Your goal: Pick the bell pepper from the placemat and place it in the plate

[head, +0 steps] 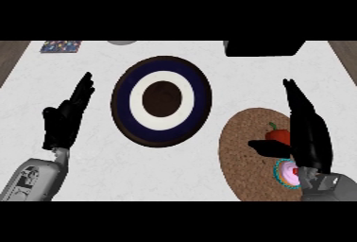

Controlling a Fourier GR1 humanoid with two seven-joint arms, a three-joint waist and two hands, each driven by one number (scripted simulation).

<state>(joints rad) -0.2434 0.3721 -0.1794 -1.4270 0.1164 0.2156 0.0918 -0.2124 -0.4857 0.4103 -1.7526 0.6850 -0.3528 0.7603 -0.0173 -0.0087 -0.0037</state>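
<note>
The red bell pepper [279, 135] sat on the round brown placemat [241, 146], at the right of the white tabletop [90, 165]. The right robot hand [307, 130] stood over it, fingers straight and thumb reaching out just beside the pepper. The ringed plate [162, 100] lay left of the placemat. The left robot hand [66, 118] rested open, fingers up.

A red bell pepper [279, 135] with green stem sits on a round cork placemat [244, 156], right of a dark-rimmed, blue-and-white ringed plate [162, 100].
</note>
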